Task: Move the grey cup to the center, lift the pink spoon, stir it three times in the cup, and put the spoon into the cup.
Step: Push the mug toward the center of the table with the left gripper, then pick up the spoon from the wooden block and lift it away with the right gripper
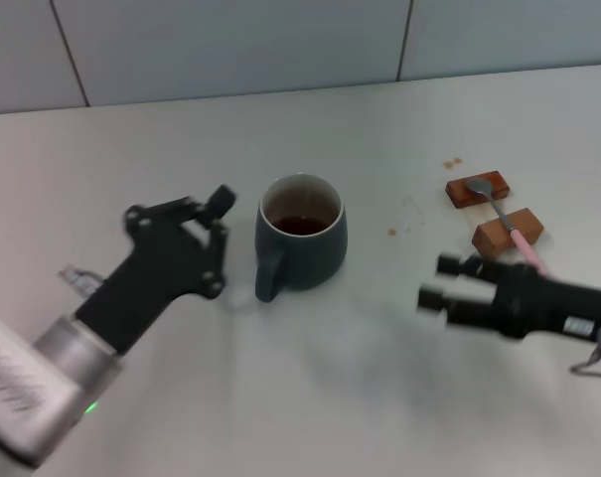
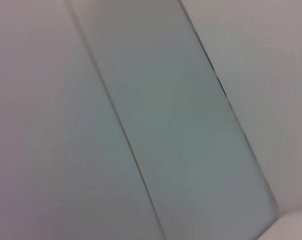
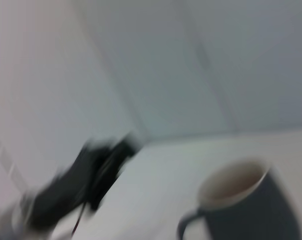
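The grey cup (image 1: 302, 241) stands upright at the middle of the table, its handle toward my left arm and brown liquid inside. It also shows in the right wrist view (image 3: 250, 207). My left gripper (image 1: 219, 243) is nearly closed, just left of the cup's handle and apart from it. The pink spoon (image 1: 507, 221) lies across two brown wooden blocks at the right, metal bowl on the far block. My right gripper (image 1: 439, 281) is open and empty, low over the table between the cup and the blocks, with its arm over the end of the spoon's handle.
The two brown blocks (image 1: 477, 189) (image 1: 501, 235) sit at the right with small brown stains (image 1: 451, 162) nearby. A tiled wall (image 1: 280, 40) runs along the back, and the left wrist view shows only that wall (image 2: 165, 125). My left arm shows in the right wrist view (image 3: 86, 185).
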Action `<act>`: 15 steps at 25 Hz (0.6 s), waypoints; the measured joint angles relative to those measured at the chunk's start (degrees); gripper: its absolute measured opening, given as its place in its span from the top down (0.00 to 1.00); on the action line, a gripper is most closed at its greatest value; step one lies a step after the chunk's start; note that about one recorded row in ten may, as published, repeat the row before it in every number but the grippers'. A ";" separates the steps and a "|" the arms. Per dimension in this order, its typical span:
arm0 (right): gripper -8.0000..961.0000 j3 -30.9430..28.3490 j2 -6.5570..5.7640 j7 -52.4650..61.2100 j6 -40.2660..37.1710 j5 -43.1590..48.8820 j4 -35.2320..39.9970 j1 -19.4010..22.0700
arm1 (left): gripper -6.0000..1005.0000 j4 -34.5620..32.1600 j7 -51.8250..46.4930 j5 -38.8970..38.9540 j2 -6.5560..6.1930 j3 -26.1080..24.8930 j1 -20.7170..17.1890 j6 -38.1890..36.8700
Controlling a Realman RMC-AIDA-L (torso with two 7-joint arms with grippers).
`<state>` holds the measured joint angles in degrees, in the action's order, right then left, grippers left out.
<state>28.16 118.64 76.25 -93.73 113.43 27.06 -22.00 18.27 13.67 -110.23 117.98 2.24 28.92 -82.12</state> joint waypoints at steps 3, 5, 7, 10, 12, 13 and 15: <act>0.14 -5.11 -0.27 4.23 -1.69 -8.19 -3.71 2.00 | 0.90 -6.67 -16.47 -5.75 -0.36 0.15 -1.78 -4.39; 0.14 -6.68 -0.33 6.38 -2.00 -10.48 -5.03 2.74 | 0.89 -12.06 -26.07 -10.46 -0.66 0.49 -1.94 -6.22; 0.14 -9.39 -0.49 10.53 -2.03 -13.69 -7.11 4.18 | 0.89 -18.61 -35.52 -15.32 -0.54 0.88 -1.88 -7.69; 0.14 -14.34 -0.85 16.84 -1.99 -17.60 -10.83 6.97 | 0.71 -29.13 -45.75 -19.63 0.59 1.14 -2.28 -9.66; 0.14 -17.78 -0.93 20.12 -1.03 -18.66 -13.35 8.76 | 0.64 -31.03 -47.37 -20.60 0.58 1.73 -2.45 -9.94; 0.14 -21.23 -0.91 23.31 0.61 -19.01 -15.41 10.41 | 0.61 -31.03 -47.37 -20.60 0.58 1.73 -2.45 -9.94; 0.14 -22.46 -0.79 24.70 1.51 -19.04 -16.05 11.03 | 0.54 -33.32 -49.13 -21.39 0.55 3.00 -2.50 -9.96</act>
<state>5.70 117.85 100.95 -92.23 94.39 11.02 -10.97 -15.05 -35.46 -131.61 118.53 5.24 26.42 -92.08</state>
